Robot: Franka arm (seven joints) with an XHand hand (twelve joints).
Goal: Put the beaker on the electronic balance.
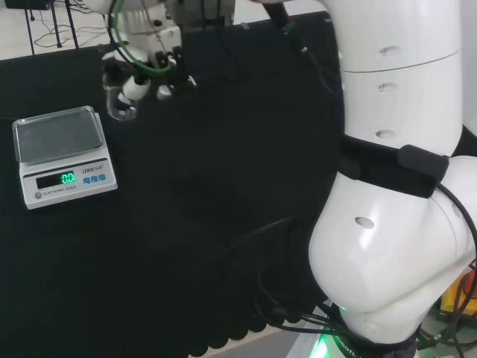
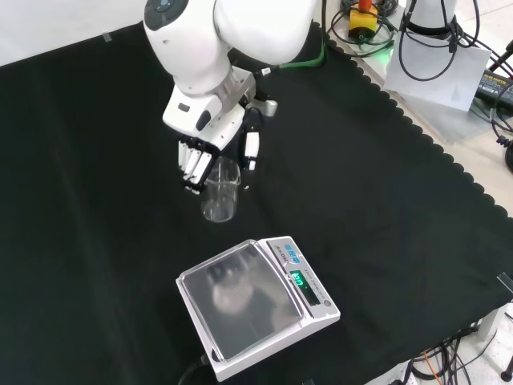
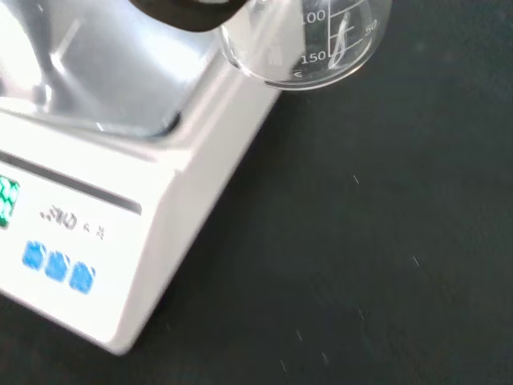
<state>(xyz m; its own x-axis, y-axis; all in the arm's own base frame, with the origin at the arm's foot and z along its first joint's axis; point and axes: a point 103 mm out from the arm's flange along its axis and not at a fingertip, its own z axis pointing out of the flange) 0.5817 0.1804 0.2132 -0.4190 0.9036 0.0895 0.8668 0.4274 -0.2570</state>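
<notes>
With its fingers curled round the clear glass beaker (image 2: 220, 192), the robot hand (image 2: 210, 148) carries it above the bench's middle, short of the electronic balance (image 2: 255, 305); next, move over the pan and lower.

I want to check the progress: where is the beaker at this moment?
The beaker is in the hand, above the cloth in the front view, just beyond the electronic balance and not yet on its pan.

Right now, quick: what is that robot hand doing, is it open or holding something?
Hand: shut on the clear beaker, holding it in the air short of the electronic balance, whose pan is bare.
</notes>
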